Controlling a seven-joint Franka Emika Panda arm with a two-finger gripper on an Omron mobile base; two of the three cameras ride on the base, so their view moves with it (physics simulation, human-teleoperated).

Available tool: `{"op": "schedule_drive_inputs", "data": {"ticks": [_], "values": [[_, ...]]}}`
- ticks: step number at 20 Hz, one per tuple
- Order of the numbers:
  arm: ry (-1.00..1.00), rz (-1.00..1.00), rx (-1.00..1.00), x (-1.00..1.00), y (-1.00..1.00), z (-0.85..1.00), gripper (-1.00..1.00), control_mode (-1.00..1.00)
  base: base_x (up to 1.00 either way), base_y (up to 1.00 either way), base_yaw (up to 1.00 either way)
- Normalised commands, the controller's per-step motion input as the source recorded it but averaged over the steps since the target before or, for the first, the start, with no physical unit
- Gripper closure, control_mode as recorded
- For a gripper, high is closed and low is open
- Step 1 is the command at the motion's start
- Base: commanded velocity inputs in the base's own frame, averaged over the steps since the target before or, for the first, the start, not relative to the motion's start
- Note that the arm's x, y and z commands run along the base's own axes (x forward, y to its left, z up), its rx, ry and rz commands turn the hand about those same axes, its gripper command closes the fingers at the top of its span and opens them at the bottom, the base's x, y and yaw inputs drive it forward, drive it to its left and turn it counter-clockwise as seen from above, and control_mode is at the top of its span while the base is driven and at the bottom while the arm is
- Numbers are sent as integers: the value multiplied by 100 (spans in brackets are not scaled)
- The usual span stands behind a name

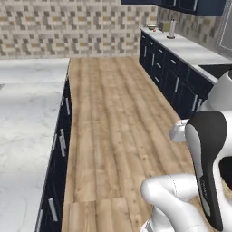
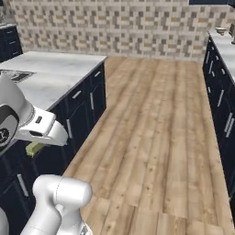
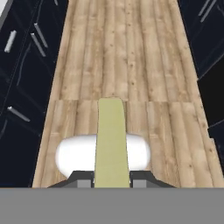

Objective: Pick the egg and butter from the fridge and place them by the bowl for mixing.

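The butter (image 3: 111, 140), a slim pale yellowish-olive stick, runs up the middle of the hand view, and my gripper (image 3: 112, 182) is shut on its near end with a finger (image 3: 83, 182) on each side. The hand hangs over the wooden floor (image 3: 122, 52) of the aisle. From the right base camera, the butter (image 2: 34, 148) pokes out below the white hand, beside the island's dark cabinets. The egg and the fridge are out of view.
A marble island counter (image 1: 27, 118) on navy cabinets (image 2: 87, 105) lines the left of the aisle. A second counter (image 1: 190, 47) over navy cabinets runs along the right, with a bottle (image 1: 171, 28) and a small dish-like object (image 2: 221, 30) at its far end. A tiled wall (image 1: 68, 27) closes the aisle.
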Motion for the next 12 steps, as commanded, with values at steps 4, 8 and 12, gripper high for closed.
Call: {"op": "schedule_drive_inputs", "data": {"ticks": [4,8,12], "values": [[0,0,0,0,0,0,100,100,100,-19,31],[0,0,0,0,0,0,100,100,100,-58,20],[0,0,0,0,0,0,100,100,100,-59,4]]}}
